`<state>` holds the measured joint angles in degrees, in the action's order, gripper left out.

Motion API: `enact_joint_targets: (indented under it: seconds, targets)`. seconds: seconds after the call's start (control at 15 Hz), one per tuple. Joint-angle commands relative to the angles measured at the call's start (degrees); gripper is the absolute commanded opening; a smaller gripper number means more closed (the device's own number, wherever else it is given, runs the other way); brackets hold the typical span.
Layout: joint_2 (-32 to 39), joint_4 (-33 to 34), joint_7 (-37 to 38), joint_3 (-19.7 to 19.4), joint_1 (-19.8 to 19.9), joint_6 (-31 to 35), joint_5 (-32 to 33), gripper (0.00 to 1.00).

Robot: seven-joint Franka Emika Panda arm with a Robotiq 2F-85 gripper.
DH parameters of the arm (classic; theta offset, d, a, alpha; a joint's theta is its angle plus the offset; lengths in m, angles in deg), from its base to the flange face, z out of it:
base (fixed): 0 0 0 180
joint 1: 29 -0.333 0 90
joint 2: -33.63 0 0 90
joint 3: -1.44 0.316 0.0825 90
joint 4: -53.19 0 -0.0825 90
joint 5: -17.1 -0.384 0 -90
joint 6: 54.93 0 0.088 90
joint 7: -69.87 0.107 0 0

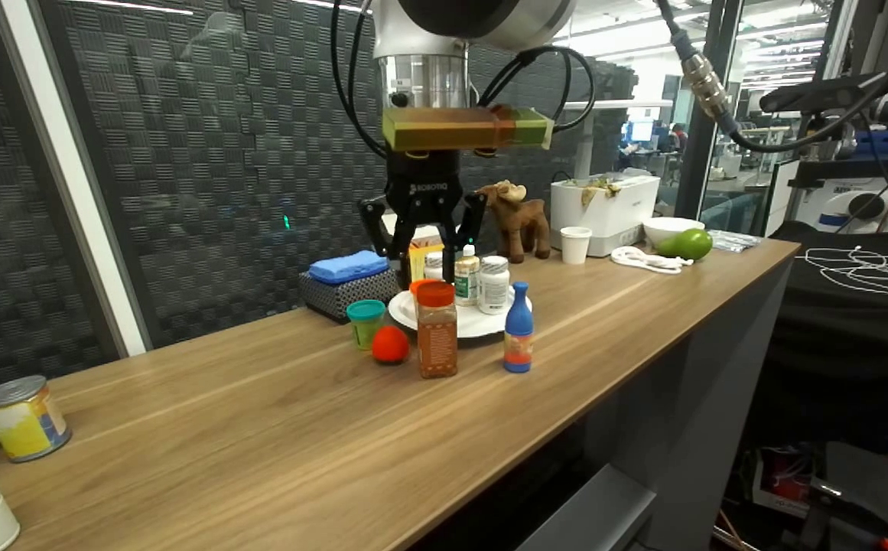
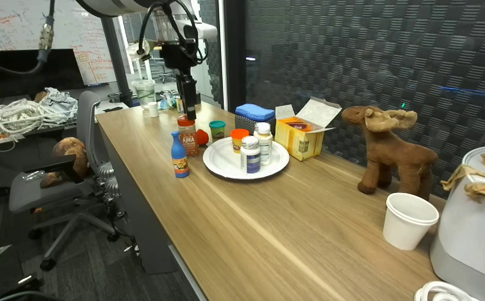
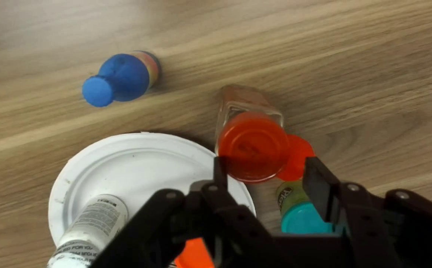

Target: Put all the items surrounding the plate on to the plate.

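Note:
My gripper [image 3: 266, 167] is open, pointing down over the red lid of a spice jar [image 3: 253, 145]. The lid lies between the two fingertips; nothing is held. This jar [image 1: 437, 337] stands upright on the table beside the white plate [image 2: 225, 163]. Around the plate also stand a blue bottle [image 2: 179, 154], a red ball-like item [image 1: 390, 344] and a green tub with a teal lid [image 1: 365, 325]. On the plate are three bottles, plus an orange-lidded tub [image 2: 239, 140].
A yellow cardboard box [image 2: 300, 136] with raised flaps and a dark box topped by a blue cloth [image 2: 255, 111] stand behind the plate by the wall. Farther along are a brown stuffed moose [image 2: 397, 146], a paper cup [image 2: 409, 219] and a white appliance [image 1: 604, 214].

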<state>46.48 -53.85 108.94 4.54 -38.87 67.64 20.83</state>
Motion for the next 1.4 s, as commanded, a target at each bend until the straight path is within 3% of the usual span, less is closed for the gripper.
enact_joint_targets:
  seconds: [0.0,0.13,0.87,0.93,1.07,1.33]
  targets:
    - [0.74,1.57,0.57,0.14,-0.6,-1.48,0.94,0.89]
    - [0.97,1.58,0.97,0.11,-0.93,-1.38,1.53,1.0]
    - [3.48,2.57,1.34,-0.1,-1.42,-3.44,0.9,1.0]
    - [3.63,2.71,1.58,-0.16,-1.45,-3.34,0.86,0.75]
    - [3.79,3.04,2.16,-0.26,-1.57,-3.28,0.91,0.68]
    - [2.48,3.27,4.88,-0.63,-1.72,-4.0,1.15,0.35]
